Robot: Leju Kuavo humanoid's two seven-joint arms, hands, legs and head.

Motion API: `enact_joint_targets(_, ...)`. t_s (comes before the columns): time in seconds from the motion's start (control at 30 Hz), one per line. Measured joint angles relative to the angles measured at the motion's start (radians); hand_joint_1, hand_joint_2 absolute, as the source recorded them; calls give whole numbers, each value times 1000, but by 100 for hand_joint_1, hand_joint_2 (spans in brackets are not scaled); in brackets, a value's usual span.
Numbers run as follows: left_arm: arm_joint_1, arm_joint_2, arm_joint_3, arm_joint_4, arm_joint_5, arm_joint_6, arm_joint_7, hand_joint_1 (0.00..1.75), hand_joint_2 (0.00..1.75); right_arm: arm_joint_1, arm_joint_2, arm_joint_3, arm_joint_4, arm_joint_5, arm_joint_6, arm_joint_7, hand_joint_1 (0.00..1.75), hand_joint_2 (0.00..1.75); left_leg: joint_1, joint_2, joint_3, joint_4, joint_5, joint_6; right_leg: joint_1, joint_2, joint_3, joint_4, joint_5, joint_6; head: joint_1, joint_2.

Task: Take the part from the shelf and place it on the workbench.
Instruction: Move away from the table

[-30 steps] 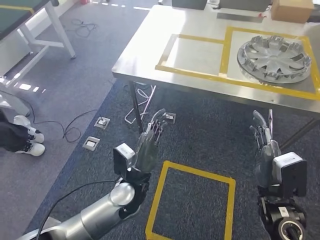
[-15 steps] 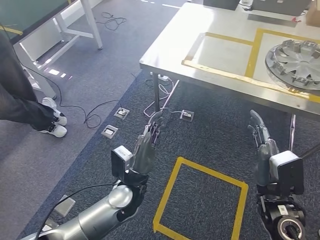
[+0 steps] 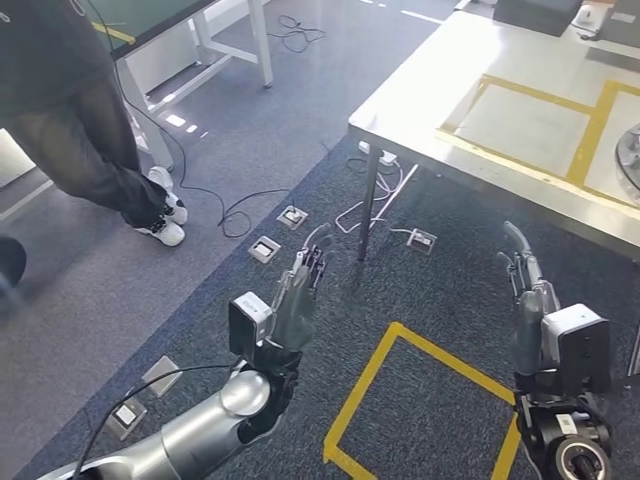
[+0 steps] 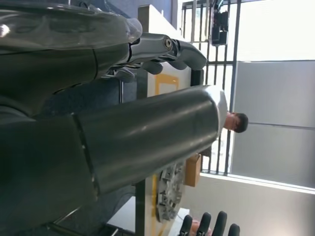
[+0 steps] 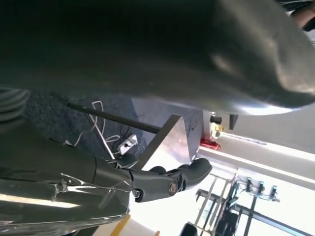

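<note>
The steel workbench (image 3: 423, 90) with yellow tape outlines stands at the upper right in the head view. A silver wheel cover lies on it, its rim just showing at the right edge (image 3: 632, 160); the left wrist view shows it too (image 4: 168, 194). My left hand (image 3: 298, 295) is raised over the dark carpet with fingers apart and nothing in it. My right hand (image 3: 528, 290) is held up the same way, also holding nothing. Both hands are well short of the workbench. The wrist views show each hand close up, the left (image 4: 111, 142) and the right (image 5: 111, 182).
A person (image 3: 75, 110) in dark clothes and white shoes stands at the upper left beside a green-topped table (image 3: 151, 15). Cables and floor sockets (image 3: 264, 250) lie on the carpet. A yellow tape square (image 3: 381, 365) marks the floor between my hands. A workbench leg (image 3: 367, 215) is ahead.
The whole view has swung left, so the camera moved: the workbench and wheel cover slid to the right edge and more of the person came into view. Both hands keep their pose.
</note>
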Motion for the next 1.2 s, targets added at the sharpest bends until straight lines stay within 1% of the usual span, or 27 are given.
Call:
enact_joint_targets(0.03,1,0,0,0,0,0,0,0,0,-1,0,1,0,0,0,0,0,0,1,-8,-6,0,3,-7,-3,-13,4,-8,1,-1,1,0)
enact_joint_targets(0.07,1,1,0,-1,-1,0,0,0,0,-2,0,1,0,0,1,0,0,0,-1,0,-11,6,0,-12,-6,-26,6,-16,5,-4,1,0)
enact_joint_targets(0.1,0,2,0,-1,-1,0,0,0,0,-2,0,2,0,0,1,0,0,0,-3,20,-23,27,-15,-18,-9,-39,8,-23,9,-7,-3,0)
enact_joint_targets(0.17,0,2,1,-2,-2,0,0,0,0,-3,0,2,0,0,1,0,0,0,-2,75,-74,135,-76,-28,-10,-68,8,-31,15,-12,-8,0)
enact_joint_targets(0.23,2,2,1,-2,-2,0,0,0,0,-1,0,3,0,0,2,0,0,0,7,98,-140,273,-132,-39,-9,-96,4,-30,16,-13,-12,0)
enact_joint_targets(0.27,3,3,1,-2,-2,0,0,0,0,-1,0,4,0,0,3,0,0,0,11,102,-155,304,-136,-44,-10,-111,3,-30,16,-13,-13,0)
enact_joint_targets(0.3,4,3,1,-2,-2,0,0,0,0,0,0,4,0,0,4,0,0,0,15,106,-149,295,-121,-48,-11,-125,2,-29,15,-12,-14,0)
enact_joint_targets(0.33,4,4,1,-2,-2,0,0,0,0,0,0,5,0,0,6,0,0,0,18,115,-119,242,-90,-52,-12,-138,2,-27,14,-10,-15,0)
enact_joint_targets(0.4,3,5,1,-2,-3,0,0,0,0,-1,0,5,0,0,8,0,0,0,18,151,-36,87,-32,-53,-12,-159,2,-21,9,-2,-18,0)
enact_joint_targets(0.43,2,4,1,-2,-3,0,0,0,0,-2,0,5,0,0,9,0,0,0,15,163,-9,33,-18,-47,-10,-167,1,-18,6,4,-18,0)
enact_joint_targets(0.47,0,4,1,-3,-4,0,0,0,0,-4,0,5,0,0,10,0,0,0,11,169,2,7,-15,-41,-7,-175,1,-16,3,10,-18,0)
enact_joint_targets(0.53,-1,4,1,-4,-5,0,0,0,0,-6,0,5,0,0,10,0,0,0,8,150,-2,4,-16,-24,-6,-191,3,-16,1,23,-16,0)
enact_joint_targets(0.57,-1,4,1,-5,-5,0,0,0,0,-8,0,6,0,0,10,0,0,0,9,141,-2,2,-14,-17,-7,-186,2,-13,-4,29,-15,0)
enact_joint_targets(0.63,-2,3,1,-7,-5,0,0,0,0,-10,0,5,0,0,10,0,0,0,14,123,-1,-2,-10,-5,-12,-147,-21,42,-43,37,-11,0)
enact_joint_targets(0.7,-4,0,1,-8,-6,0,1,0,0,-10,0,5,1,0,10,1,0,0,14,105,-2,-3,-8,3,-11,-99,-86,185,-113,39,-5,0)
enact_joint_targets(0.73,-4,-1,1,-8,-6,0,1,0,0,-9,0,5,1,0,11,1,0,0,12,93,-2,-3,-7,5,-11,-90,-120,258,-139,39,-3,0)
enact_joint_targets(0.77,-4,-1,1,-8,-6,-1,1,0,0,-8,0,5,2,-1,11,2,0,0,10,80,-2,-2,-6,5,-10,-85,-143,304,-147,38,-3,0)
enact_joint_targets(0.8,-4,-1,1,-8,-6,-1,1,0,0,-8,0,6,2,-2,12,2,0,0,9,66,-2,-2,-6,6,-10,-83,-148,307,-134,36,-3,0)
enact_joint_targets(0.83,-4,-1,1,-8,-6,-1,2,0,0,-8,0,6,3,-2,12,2,0,0,8,52,-2,0,-5,6,-10,-78,-132,267,-102,32,-3,0)
enact_joint_targets(0.87,-4,-2,1,-8,-7,-1,2,0,0,-8,0,6,3,-3,12,1,0,0,8,38,-2,1,-5,6,-10,-65,-102,197,-60,27,-2,0)
enact_joint_targets(0.93,-5,-3,1,-8,-7,-1,3,0,0,-9,0,6,3,-6,13,0,0,0,7,12,-6,6,-3,2,-13,-18,-43,58,-7,20,-2,0)
enact_joint_targets(0.97,-5,-3,1,-8,-8,-2,3,0,0,-9,0,5,3,-8,13,-1,0,0,8,2,-11,7,-1,-3,-13,-1,-26,20,0,19,-2,0)
enact_joint_targets(1.0,-6,-4,1,-8,-8,-2,3,0,0,-10,0,5,3,-10,13,-2,0,0,9,-10,-17,8,3,-9,-13,5,-18,5,-3,19,-2,0)
enact_joint_targets(1.03,-6,-4,1,-8,-8,-3,4,0,0,-10,0,6,3,-11,14,-3,0,0,10,-22,-22,6,7,-17,-13,-5,-14,-2,-2,17,-2,0)
enact_joint_targets(1.07,-6,-3,1,-8,-8,-3,4,0,0,-11,0,6,3,-12,14,-3,0,0,10,-20,-25,6,9,-23,-15,-17,-11,-5,2,14,-2,0)
enact_joint_targets(1.13,-7,-2,1,-8,-8,-3,3,0,0,-13,0,7,3,-12,15,-4,0,0,5,29,-45,43,-18,-35,-19,-45,-8,-16,11,4,-11,0)
enact_joint_targets(1.2,-7,-1,1,-8,-7,-3,3,0,0,-14,0,7,4,-14,14,-5,0,0,7,91,-102,162,-84,-47,-17,-73,-10,-19,14,-1,-21,0)
